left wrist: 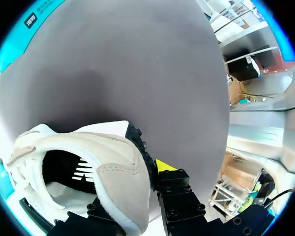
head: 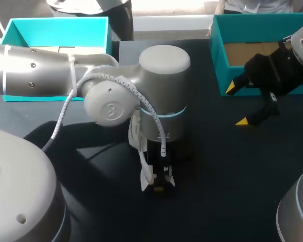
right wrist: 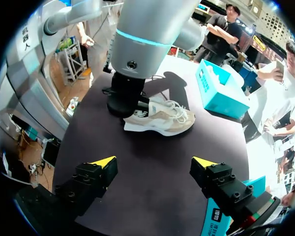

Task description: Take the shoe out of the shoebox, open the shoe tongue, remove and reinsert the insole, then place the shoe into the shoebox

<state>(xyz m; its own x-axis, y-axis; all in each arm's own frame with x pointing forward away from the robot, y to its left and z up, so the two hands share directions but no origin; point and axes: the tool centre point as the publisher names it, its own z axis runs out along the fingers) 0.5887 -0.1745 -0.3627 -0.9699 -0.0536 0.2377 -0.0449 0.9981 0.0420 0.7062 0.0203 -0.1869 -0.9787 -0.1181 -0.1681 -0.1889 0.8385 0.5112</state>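
Left wrist view: your left gripper [left wrist: 130, 192] pinches the shoe [left wrist: 103, 157] at its heel; next, I think, your left gripper should carry the shoe to the shoebox.

A dark matte table [head: 217, 181] lies under everything.

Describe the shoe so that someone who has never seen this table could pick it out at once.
On the dark table, with teal boxes at its far corners, the left arm stands over the middle. The shoe lies right under that arm's wrist, its heel clamped in the left gripper. It is the only cream lace-up sneaker, pale against the dark tabletop.
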